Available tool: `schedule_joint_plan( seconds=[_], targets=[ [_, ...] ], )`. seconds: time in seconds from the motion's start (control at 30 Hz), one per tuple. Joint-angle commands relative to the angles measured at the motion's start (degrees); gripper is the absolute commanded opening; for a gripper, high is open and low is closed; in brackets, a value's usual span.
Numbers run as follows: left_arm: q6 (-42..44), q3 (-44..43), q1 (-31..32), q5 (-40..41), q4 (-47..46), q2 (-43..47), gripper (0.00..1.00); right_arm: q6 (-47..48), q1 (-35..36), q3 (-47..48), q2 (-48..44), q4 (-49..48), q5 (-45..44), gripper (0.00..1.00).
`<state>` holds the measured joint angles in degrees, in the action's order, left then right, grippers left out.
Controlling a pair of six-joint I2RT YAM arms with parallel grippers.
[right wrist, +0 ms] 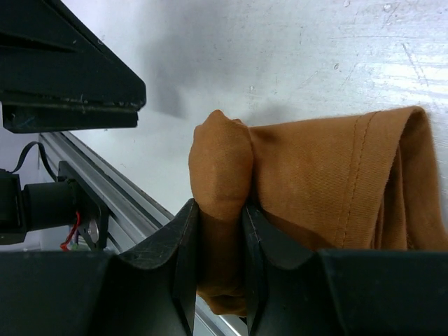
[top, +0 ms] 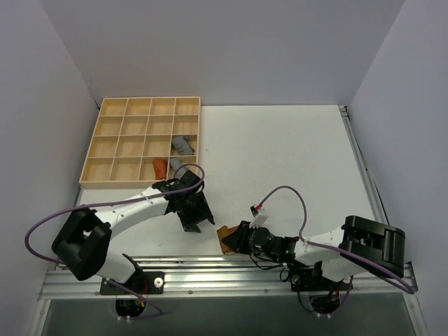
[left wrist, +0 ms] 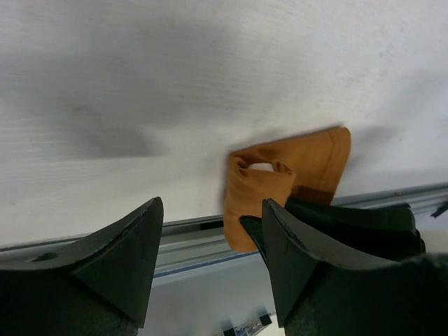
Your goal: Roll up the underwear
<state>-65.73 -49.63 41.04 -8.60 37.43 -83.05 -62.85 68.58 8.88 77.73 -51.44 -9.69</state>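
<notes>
The underwear is a caramel-brown cloth lying at the table's near edge, partly rolled at one end. In the right wrist view my right gripper is shut on that rolled end of the underwear, and the rest lies folded flat to the right. Seen from the top view, the right gripper comes at it from the right. My left gripper hovers just left of the cloth. Its jaws stand open in the left wrist view with nothing between them, and the underwear lies beyond the right finger.
A wooden compartment tray stands at the back left. It holds two grey rolled cloths and a redder orange roll. An aluminium rail runs along the near table edge, right under the underwear.
</notes>
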Motion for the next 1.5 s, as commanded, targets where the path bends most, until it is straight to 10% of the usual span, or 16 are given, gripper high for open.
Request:
schedule_joint_plan(
  seconds=[0.0,0.77,1.0,1.13,1.47],
  targets=[
    [0.34,-0.74,2.90,-1.76,-8.15,0.43,0.67,0.45,-0.72,-3.52,2.77,6.98,1.60,0.00],
    [-0.53,-4.34,11.26,1.48,-4.57,-10.55,0.67,1.76,-0.99,-2.21,7.87,1.95,3.89,0.00],
    [-0.71,-6.35,11.26,2.80,-2.20,-14.24,0.44,3.96,-0.81,-0.63,7.17,5.02,4.95,0.02],
    [-0.27,-7.68,11.17,4.29,0.88,-14.60,0.17,6.33,-0.38,5.32,4.28,17.75,4.42,0.27],
    [0.43,-12.59,10.38,8.07,11.42,-16.61,0.02,13.01,4.19,23.79,-8.91,54.40,-9.64,0.47]
  ],
)
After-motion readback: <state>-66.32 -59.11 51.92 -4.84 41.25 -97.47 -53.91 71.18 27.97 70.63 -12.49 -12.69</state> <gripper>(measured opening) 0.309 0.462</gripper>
